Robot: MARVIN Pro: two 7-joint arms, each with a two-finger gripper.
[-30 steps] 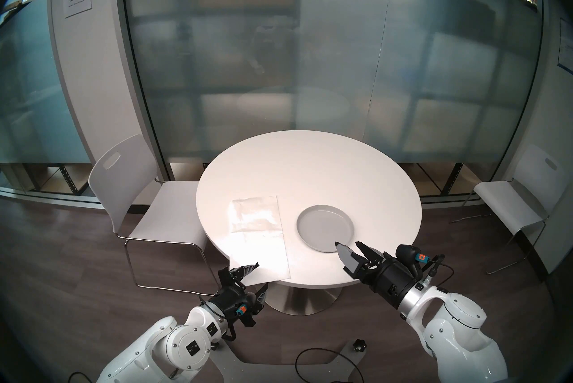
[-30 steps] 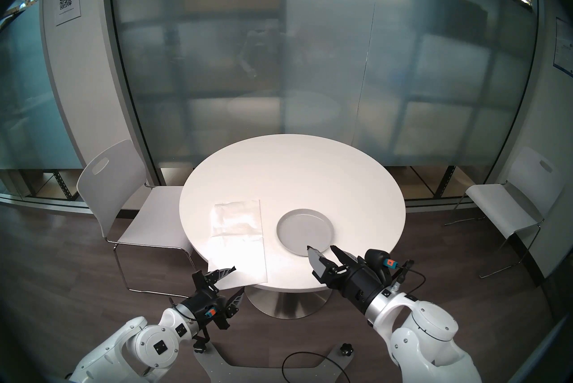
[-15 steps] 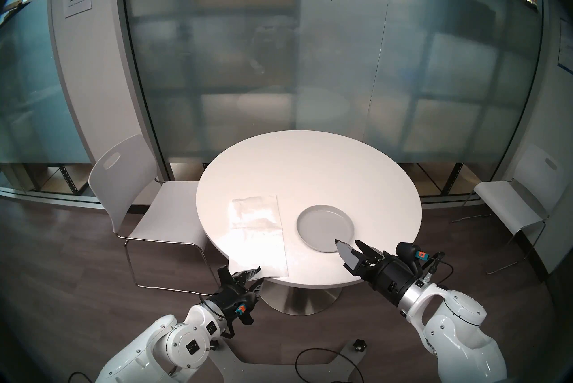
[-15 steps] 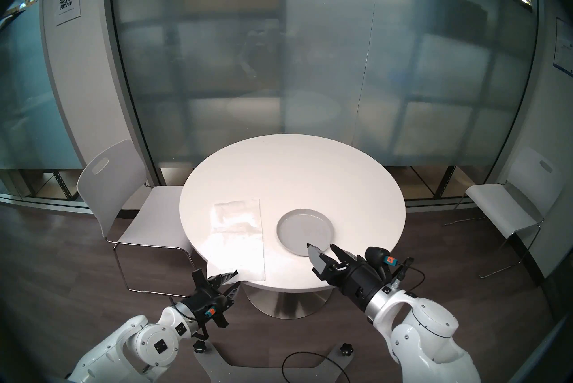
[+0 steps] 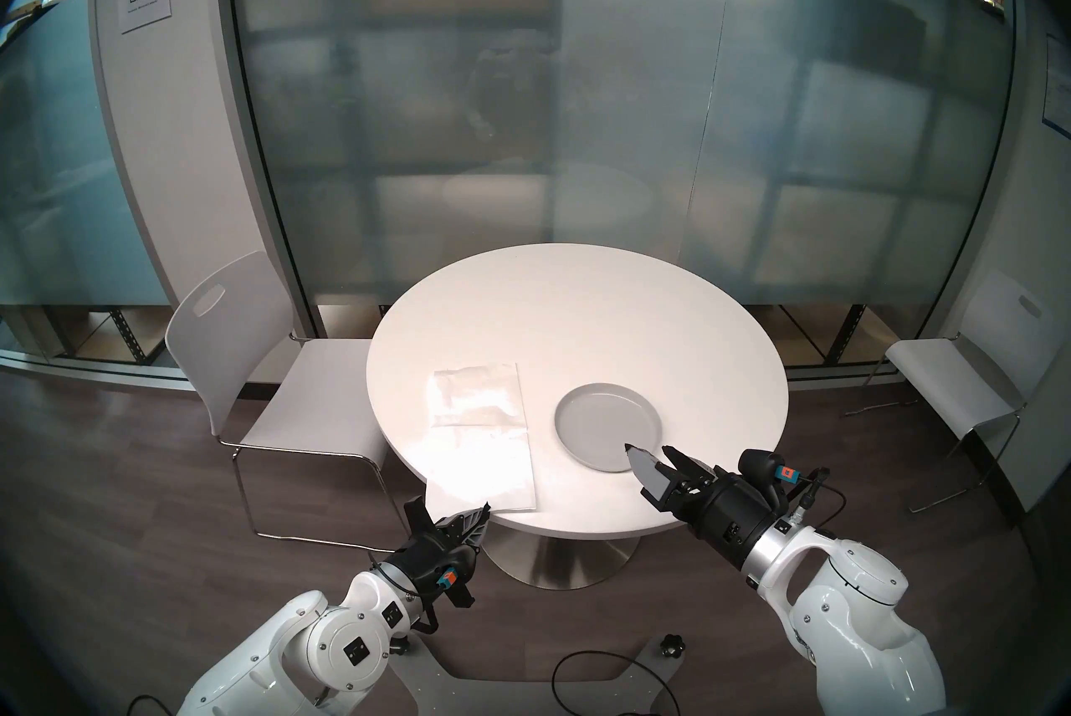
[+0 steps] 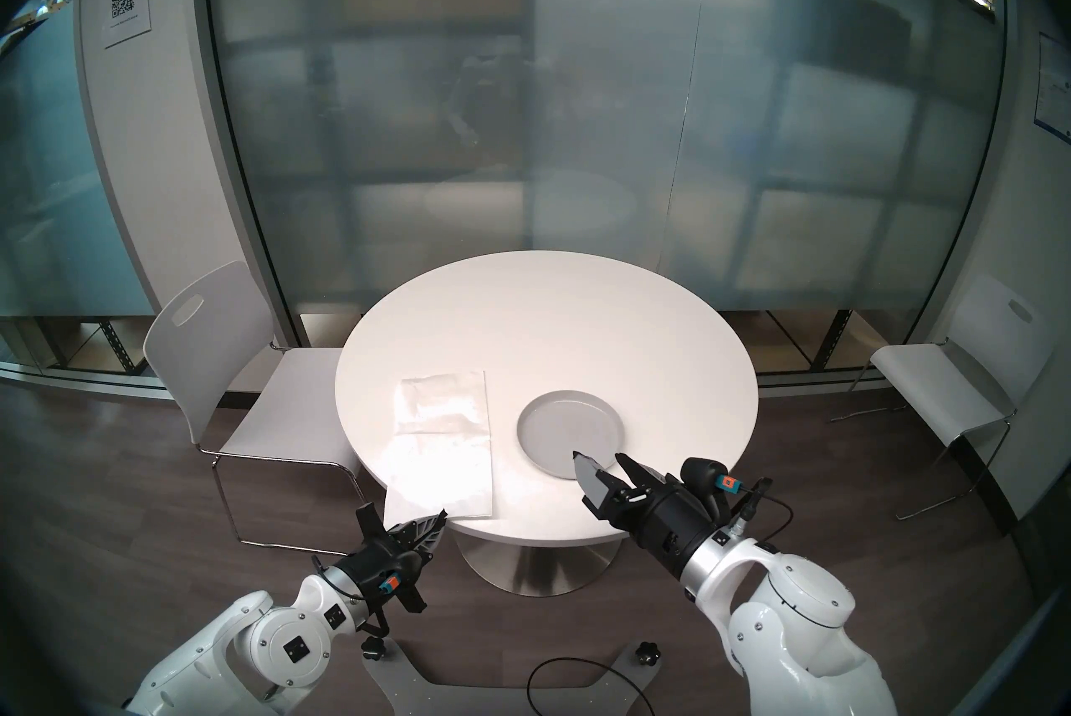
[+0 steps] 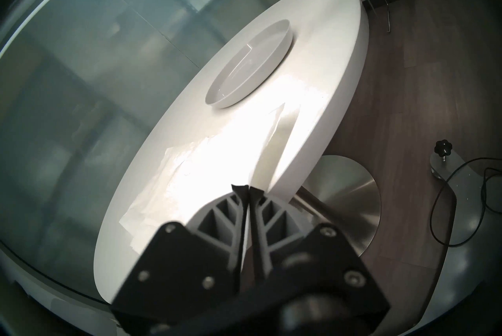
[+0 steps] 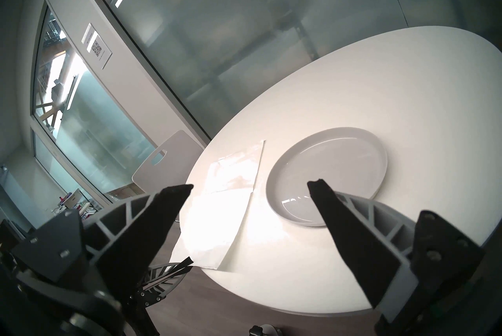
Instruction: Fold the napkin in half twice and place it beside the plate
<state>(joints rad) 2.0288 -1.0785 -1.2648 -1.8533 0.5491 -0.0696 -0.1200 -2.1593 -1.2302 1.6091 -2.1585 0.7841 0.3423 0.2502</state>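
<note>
pinching the near edge of the thin crinkled white paper napkin (image 5: 481, 442), the left hand (image 5: 484, 511) is sitting nearly closed; napkin's long axis is running away across the round white surface (image 5: 579, 315), left of the grey plate (image 5: 603, 408). right hand (image 5: 648, 453) is hovering wide open, empty.

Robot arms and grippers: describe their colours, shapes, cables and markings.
Both arms have glossy white rounded shells. The left gripper and right gripper have black bodies, ribbed grey fingers with black pads, an orange-and-teal tag, and a black cable.
</note>
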